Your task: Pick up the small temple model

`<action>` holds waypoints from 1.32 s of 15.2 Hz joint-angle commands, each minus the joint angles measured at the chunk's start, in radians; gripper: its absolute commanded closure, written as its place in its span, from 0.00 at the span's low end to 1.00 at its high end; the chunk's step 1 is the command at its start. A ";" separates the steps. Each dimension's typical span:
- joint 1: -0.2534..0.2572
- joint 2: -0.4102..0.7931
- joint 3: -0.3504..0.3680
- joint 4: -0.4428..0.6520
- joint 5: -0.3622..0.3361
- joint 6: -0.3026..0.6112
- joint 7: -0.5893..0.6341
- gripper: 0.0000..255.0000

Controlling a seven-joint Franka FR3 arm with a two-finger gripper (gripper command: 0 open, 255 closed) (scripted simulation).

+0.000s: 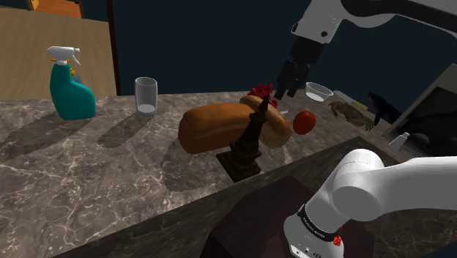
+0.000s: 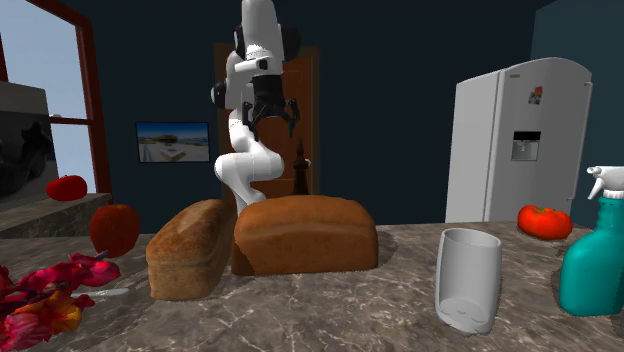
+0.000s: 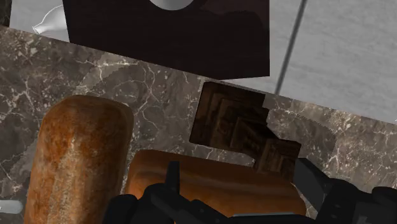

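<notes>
One small temple model (image 1: 247,143), dark brown with a stepped square base and a thin spire, stands upright near the worktop's (image 1: 88,176) edge that faces the stand (image 3: 172,38). From the wrist view its base lies on bare marble, close beside the smooth brown loaf (image 3: 210,184). I cannot tell whether the two touch. A crustier loaf (image 3: 76,159) lies alongside that one, farther from the model.

The gripper (image 1: 284,91) hangs high over the loaves, off to their far side and well apart from the spire. Its jaws are spread wide and hold nothing.

The step in hand looks like the approach. To do it well, I would first bring the hand back toward the stand-side edge until the spire sits midway between the fingers, and only then descend. The fingers should be turned so that neither comes down on the smooth loaf; the bare marble on the model's open sides gives them room. The spire is thin and would probably slip or tip, so the grip belongs lower, on the broader tiers. Close gently and lift straight up, to keep the base from dragging against the bread.

Farther out, a red fruit (image 1: 304,122) sits past the loaves. A drinking glass (image 1: 146,95) and a teal spray bottle (image 1: 69,86) stand along the far edge, well clear.
</notes>
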 commanded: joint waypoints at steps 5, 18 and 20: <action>-0.032 -0.259 0.271 -0.242 -0.018 0.311 0.270 0.00; -0.029 -0.358 0.449 -0.430 -0.004 0.524 0.427 1.00; -0.029 -0.358 0.449 -0.430 -0.003 0.524 0.428 1.00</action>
